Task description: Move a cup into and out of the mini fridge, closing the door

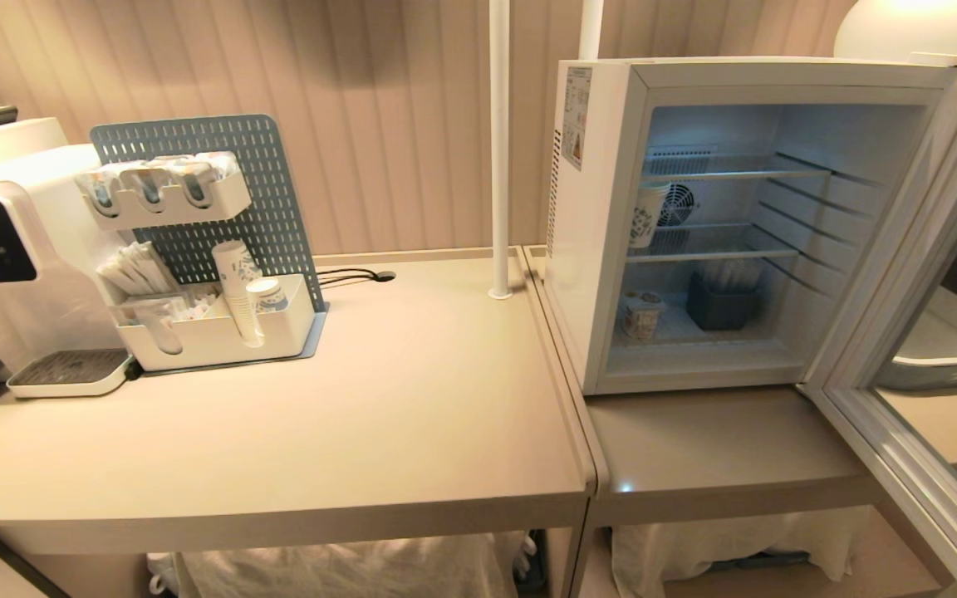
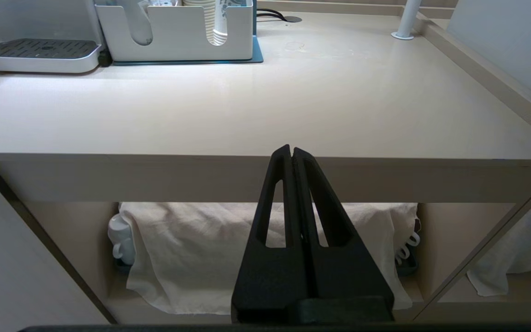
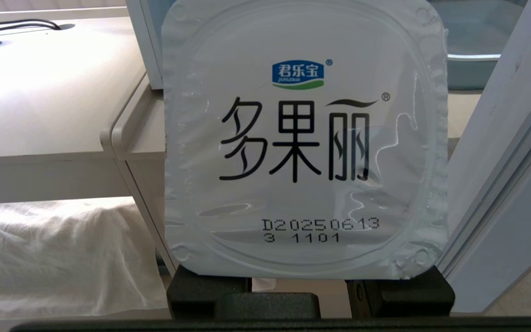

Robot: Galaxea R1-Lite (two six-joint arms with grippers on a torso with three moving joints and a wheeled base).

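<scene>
So the cup [image 3: 302, 138], a small squat tub with a squarish silvery foil lid printed with black characters and a blue-green logo, is sitting right in your right gripper [image 3: 265, 302]. The lid hides the fingers, but the jaws look to be pinching the tub's sides. The lid faces straight back at the wrist, so I'd say the tub's lid-to-base axis runs along the fingers, base pointing away. It's too squat to have a real long axis.

What matters next: the white boxy mini fridge [image 1: 603, 208] is ahead of that gripper and higher. Its pale-framed glass door [image 1: 902, 332] is swung wide open, close beside the gripper on the outer side. You'd want to lift and go forward without clipping it.

1 similar tub [image 1: 640, 314] already sits on the fridge floor.

Your left gripper [image 2: 292, 152] is parked off to the side, fingers pressed together, just short of the beige table [image 2: 293, 106] edge.
</scene>
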